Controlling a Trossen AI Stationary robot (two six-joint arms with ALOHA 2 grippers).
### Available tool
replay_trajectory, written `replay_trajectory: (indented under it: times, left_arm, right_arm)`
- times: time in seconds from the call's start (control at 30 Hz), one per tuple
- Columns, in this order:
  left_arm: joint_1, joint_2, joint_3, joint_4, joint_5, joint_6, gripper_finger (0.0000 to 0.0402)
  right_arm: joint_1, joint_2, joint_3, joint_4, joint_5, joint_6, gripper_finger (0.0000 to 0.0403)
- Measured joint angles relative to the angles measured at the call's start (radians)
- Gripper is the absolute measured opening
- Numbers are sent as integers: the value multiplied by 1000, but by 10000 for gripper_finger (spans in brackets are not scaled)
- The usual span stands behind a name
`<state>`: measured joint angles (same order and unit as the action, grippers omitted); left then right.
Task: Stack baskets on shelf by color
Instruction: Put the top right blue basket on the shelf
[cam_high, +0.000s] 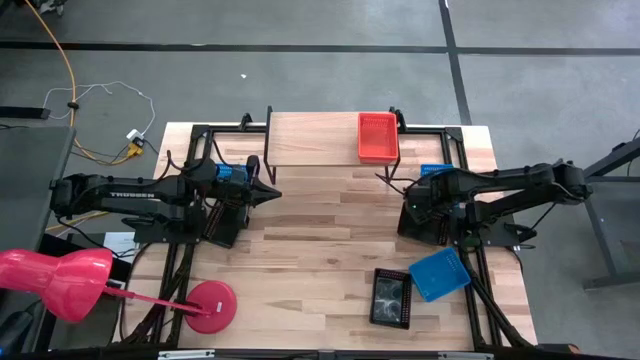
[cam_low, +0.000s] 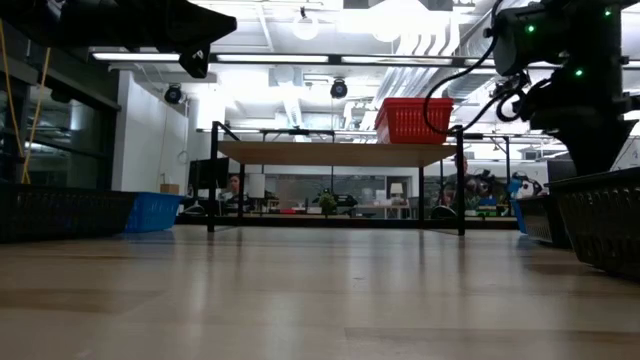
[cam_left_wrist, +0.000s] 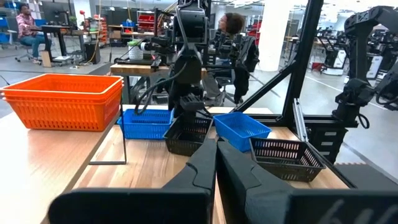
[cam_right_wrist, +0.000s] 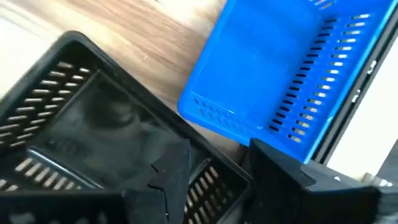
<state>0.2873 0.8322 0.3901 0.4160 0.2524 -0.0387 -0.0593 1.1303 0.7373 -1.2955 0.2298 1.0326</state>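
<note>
The shelf (cam_high: 315, 140) stands at the far edge of the tabletop (cam_high: 320, 240), and a stack of red-orange baskets (cam_high: 377, 137) sits on its right end; the low view shows the same stack (cam_low: 413, 120) raised on the plank above thin black legs. The left tool (cam_high: 268, 191) hovers over the tabletop just in front of the shelf's left end, its fingers (cam_left_wrist: 205, 171) pressed together and holding nothing. The right tool (cam_right_wrist: 214, 171) is held low over the right side of the tabletop, where its own camera looks down on a black basket (cam_right_wrist: 93, 143) with a blue basket (cam_right_wrist: 280, 74) lying just beside it. One finger stands inside the black basket's rim and the other outside it, so the jaws straddle the basket's wall with a gap between them; whether they press on that wall cannot be told from these views. In the high view a blue basket (cam_high: 440, 273) lies tilted at the near right of the tabletop, next to a black basket (cam_high: 391, 298). A further blue basket (cam_high: 437, 171) shows partly behind the right arm, near the shelf's right end. The left wrist view shows blue and black baskets grouped beneath the right arm. A red lamp (cam_high: 60, 280) with a round base (cam_high: 211, 305) occupies the near left corner.
</note>
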Motion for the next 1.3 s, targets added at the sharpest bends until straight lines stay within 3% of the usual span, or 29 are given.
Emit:
replay_trajectory:
  times: [0.23, 0.6, 0.93, 1.3]
  left_arm:
    - [0, 0, 0, 0, -2, -2, 0]
    - [0, 0, 0, 0, -2, -2, 0]
    - [0, 0, 0, 0, -2, -2, 0]
    - [0, 0, 0, 0, -2, -2, 0]
  right_arm:
    - [-31, 48, 2, -18, 6, 66, 128]
    - [-137, 163, 2, -28, 3, -32, 81]
    - [-146, 206, 2, 8, 41, -73, 78]
    - [-146, 206, 2, 223, 17, -176, 77]
